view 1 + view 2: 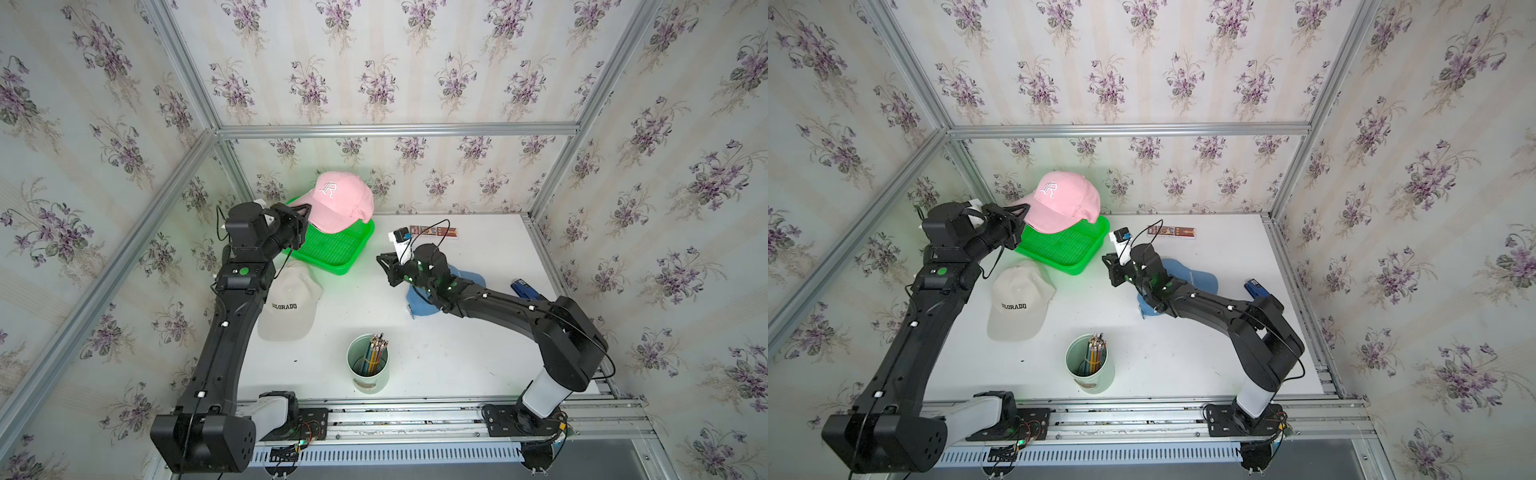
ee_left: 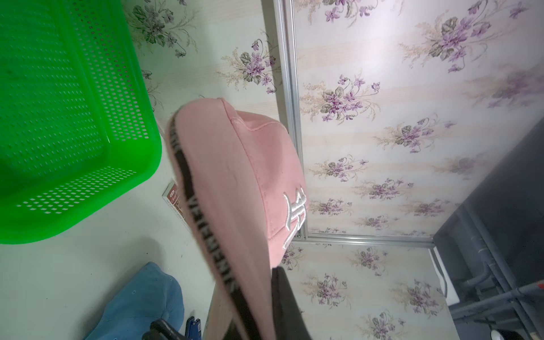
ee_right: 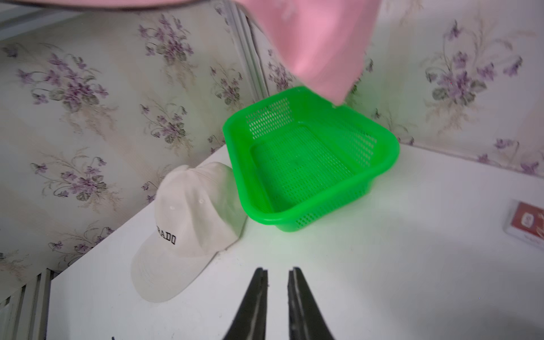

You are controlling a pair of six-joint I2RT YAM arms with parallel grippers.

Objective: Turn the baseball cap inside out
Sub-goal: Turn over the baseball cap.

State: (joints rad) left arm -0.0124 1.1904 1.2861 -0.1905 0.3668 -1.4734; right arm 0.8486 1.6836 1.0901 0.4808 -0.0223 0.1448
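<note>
The white desk [image 1: 457,332] carried everything. The long black left arm [image 1: 232,324] reached toward the far corner, its jaws clenched on the brim of the pink cotton baseball cap [image 1: 340,199], which hung right side out over the green perforated plastic basket [image 1: 332,257]. The black right arm [image 1: 498,299] stretched low across a blue fabric cap [image 1: 469,276], its jaws parted and empty. A beige cotton cap [image 1: 291,307] read "COLORADO"; the pink one bore a white embroidered monogram. A pale green cup [image 1: 368,380] held pencils [image 1: 374,353].

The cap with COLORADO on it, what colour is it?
The fabric COLORADO baseball cap is cream beige with black letters, clearest in a top view.
</note>
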